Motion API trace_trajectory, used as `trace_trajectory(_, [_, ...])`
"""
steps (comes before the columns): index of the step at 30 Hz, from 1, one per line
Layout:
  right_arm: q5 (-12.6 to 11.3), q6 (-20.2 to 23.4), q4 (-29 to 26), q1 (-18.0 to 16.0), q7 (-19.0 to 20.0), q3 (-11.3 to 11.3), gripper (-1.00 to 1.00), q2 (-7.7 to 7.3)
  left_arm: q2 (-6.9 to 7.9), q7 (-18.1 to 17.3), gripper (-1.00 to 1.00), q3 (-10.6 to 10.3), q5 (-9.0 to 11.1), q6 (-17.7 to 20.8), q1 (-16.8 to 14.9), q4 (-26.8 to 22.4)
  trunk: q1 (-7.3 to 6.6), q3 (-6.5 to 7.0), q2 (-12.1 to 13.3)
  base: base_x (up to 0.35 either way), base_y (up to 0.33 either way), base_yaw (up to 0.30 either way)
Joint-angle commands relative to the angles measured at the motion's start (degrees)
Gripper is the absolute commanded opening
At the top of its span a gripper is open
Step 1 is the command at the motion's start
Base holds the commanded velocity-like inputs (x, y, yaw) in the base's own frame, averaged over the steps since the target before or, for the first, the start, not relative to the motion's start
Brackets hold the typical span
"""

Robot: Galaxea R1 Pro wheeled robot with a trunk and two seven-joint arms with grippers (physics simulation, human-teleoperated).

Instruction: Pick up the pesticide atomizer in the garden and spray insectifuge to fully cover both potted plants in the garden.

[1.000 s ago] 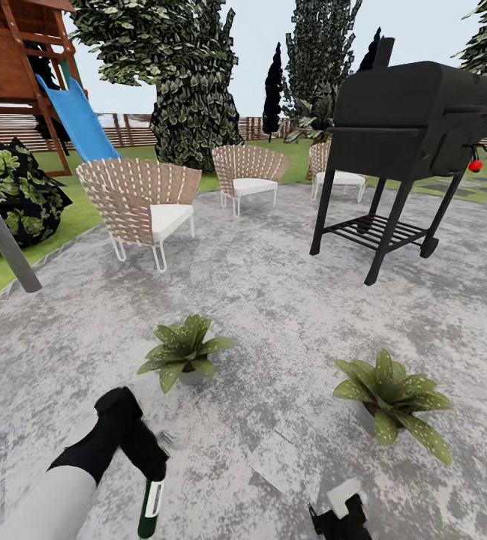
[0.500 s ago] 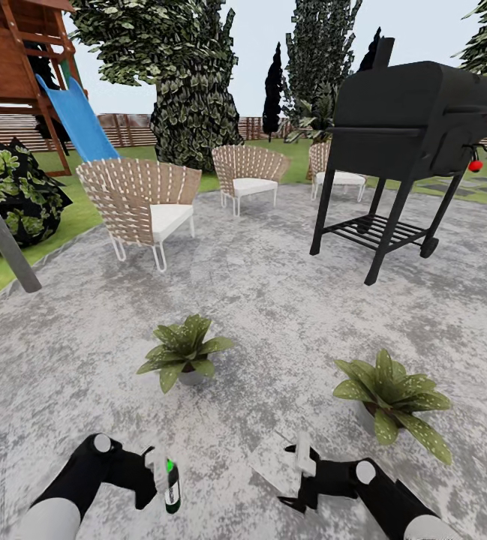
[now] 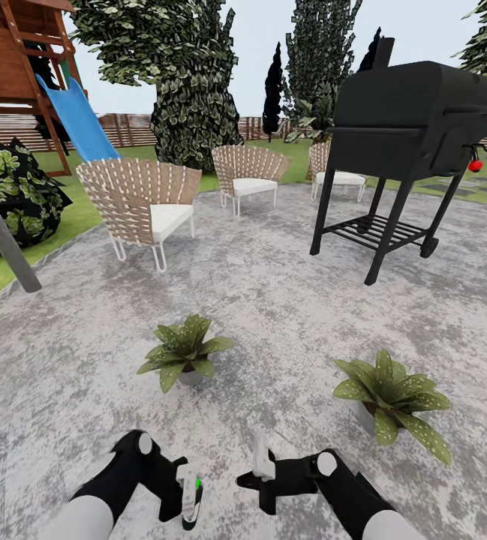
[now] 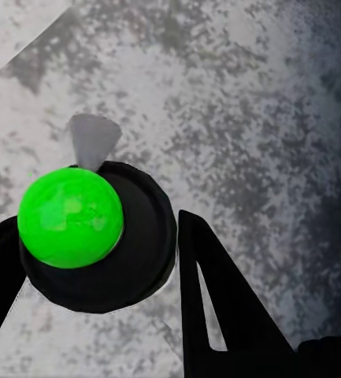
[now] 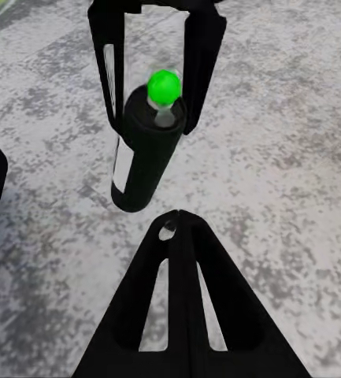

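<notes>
So the first step looks done: the atomizer (image 3: pixel 192 501) is off the patio (image 3: pixel 273 300), clamped between the fingers of the left end effector (image 3: pixel 185 495) low in the head view, its dark body hanging roughly upright. In the left wrist view the bottle's round top with its bright green knob (image 4: pixel 70 217) sits between the two black fingers, and the right wrist view shows those fingers closed on either side of the bottle's upper part (image 5: pixel 146 150).

The right end effector (image 3: pixel 262 469) is just beside it, apart from the bottle and carrying nothing; in its own wrist view the fingers seem pressed together into a single point, though the angle is steep, so I say closed only with some doubt.

What is left is the whole spraying. Both plants (image 3: pixel 185 351) (image 3: pixel 390 399) stand on the patio ahead of the arms, well apart from each other, the left one nearer the atomizer's side. No mist or wetness is visible on either rosette, so I judge neither covered. The nozzle is not clearly aimed at a plant; the bottle must be brought over each in turn and worked until the leaves are fully covered.
</notes>
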Motion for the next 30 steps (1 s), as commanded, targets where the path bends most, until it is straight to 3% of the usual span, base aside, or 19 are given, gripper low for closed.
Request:
trace_trajectory(1, [0.4,-0.2,-0.1,0.0,0.0,0.0,-1.00,0.13,-0.49,-0.1,-1.00,0.3,-0.6,-0.6,0.0,-0.2,-0.01,-0.05,0.0,0.000,0.000,0.000])
trace_trajectory(10, [0.4,-0.2,-0.1,0.0,0.0,-0.1,-1.00,0.18,-1.43,-1.1,-1.00,-0.2,-0.4,-1.9,0.0,-0.1,-0.01,-0.05,0.0,0.000,0.000,0.000])
trace_trajectory(16, [0.5,-0.2,0.0,0.0,-0.1,-0.1,-1.00,0.17,-4.19,-1.7,-1.00,-0.6,-0.1,-2.1,0.1,0.1,-0.01,-0.05,0.0,0.000,0.000,0.000])
trace_trajectory(22, [0.6,-0.2,0.1,0.0,-0.1,-0.1,-1.00,0.17,-5.85,-1.7,-1.00,-0.8,0.1,-2.0,0.1,0.1,-0.01,-0.05,0.0,0.000,0.000,0.000])
trace_trajectory(30, [0.6,-0.2,0.1,0.0,-0.1,-0.1,-1.00,0.17,-6.52,-1.3,-1.00,-1.1,1.0,-1.7,0.1,0.0,-0.01,-0.05,0.0,0.000,0.000,0.000])
